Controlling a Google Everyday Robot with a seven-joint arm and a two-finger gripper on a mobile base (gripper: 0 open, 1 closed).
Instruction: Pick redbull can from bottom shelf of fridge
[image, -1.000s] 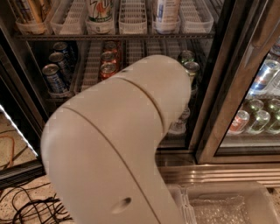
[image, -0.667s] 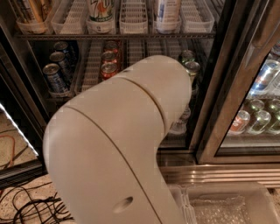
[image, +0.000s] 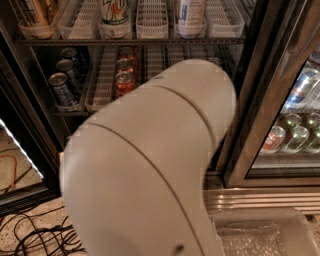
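Observation:
The fridge stands open in front of me. On its middle shelf, a left lane holds three blue-and-silver cans with silver tops; the nearest one looks like the redbull can. Red cola cans stand two lanes over, past an empty lane, in white slotted trays. My arm's large white shell fills the middle of the view and covers the right half of the shelf. The gripper is hidden behind this shell, somewhere toward the shelf.
A higher rack carries bottles and white lane trays. A shut glass door with cans behind it stands at the right. The ribbed steel base runs below. Cables lie on the floor at the lower left.
The near part of the arm's shell has shifted slightly to the right. The cans and shelves look the same.

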